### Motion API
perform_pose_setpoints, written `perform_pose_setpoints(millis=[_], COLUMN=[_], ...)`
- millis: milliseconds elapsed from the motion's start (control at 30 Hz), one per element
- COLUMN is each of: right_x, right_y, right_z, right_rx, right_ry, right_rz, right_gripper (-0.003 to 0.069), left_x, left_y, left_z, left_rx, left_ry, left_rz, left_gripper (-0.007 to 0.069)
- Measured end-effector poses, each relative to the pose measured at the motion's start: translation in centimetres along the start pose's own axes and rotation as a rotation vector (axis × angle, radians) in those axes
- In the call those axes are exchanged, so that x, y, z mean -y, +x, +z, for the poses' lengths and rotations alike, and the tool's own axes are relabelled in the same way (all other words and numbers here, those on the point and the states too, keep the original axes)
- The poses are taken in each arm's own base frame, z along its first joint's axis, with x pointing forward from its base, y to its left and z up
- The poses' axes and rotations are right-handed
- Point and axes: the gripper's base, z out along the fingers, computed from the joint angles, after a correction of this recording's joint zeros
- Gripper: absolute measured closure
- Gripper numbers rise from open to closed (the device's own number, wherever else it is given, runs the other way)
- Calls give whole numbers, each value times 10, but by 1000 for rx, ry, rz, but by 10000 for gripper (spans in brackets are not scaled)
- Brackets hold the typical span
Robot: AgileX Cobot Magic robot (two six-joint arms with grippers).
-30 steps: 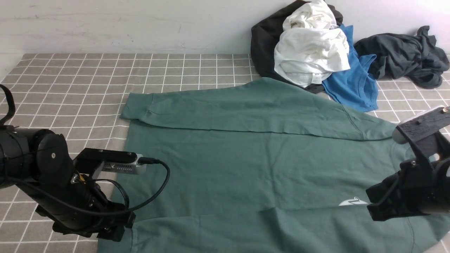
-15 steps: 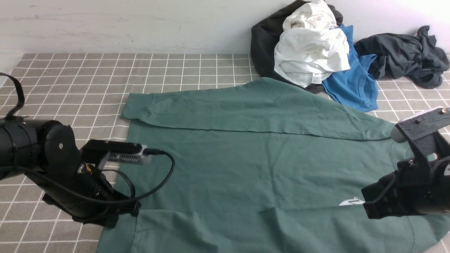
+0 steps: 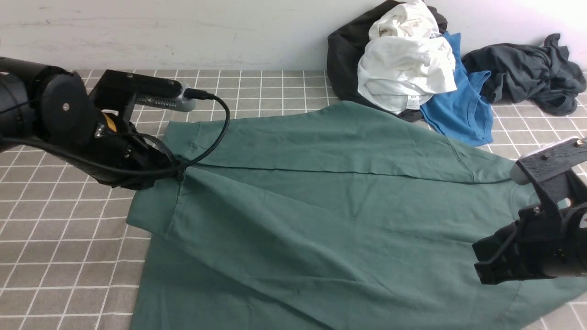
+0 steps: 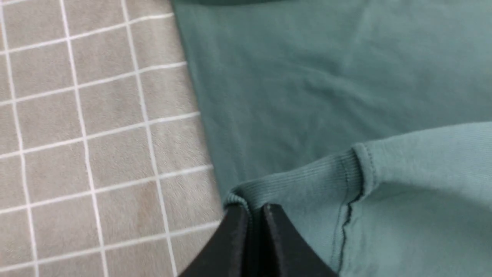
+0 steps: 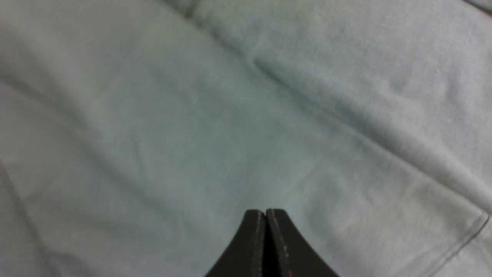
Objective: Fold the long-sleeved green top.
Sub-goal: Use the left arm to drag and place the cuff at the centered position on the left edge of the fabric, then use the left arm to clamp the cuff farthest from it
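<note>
Your left claw [image 4: 251,209] is clamped on the cuff [image 4: 300,184] of the green top [image 3: 321,220]. Sleeve runs diagonally rightward toward your right claw [image 5: 265,213], which is pinched together over cloth.

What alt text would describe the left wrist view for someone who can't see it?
The left gripper, shut, pinches the ribbed edge of the green long-sleeved top. More of the top lies over a grey tablecloth with white grid lines.
</note>
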Motion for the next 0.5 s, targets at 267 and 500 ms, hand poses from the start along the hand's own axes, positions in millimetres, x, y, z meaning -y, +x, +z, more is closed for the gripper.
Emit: perform_pose_setpoints(millis=[267,500], right_x=[0,0], right_y=[0,0], right_z=[0,0], right_rx=[0,0], right_ry=[0,0], right_rz=[0,0], right_gripper=[669,669], left_x=[-22,-56], left_y=[-38,-98], left_z=[64,90], left_rx=[-129,-6], left_ry=[-45,4], left_rz=[-74,-262], left_gripper=[467,239])
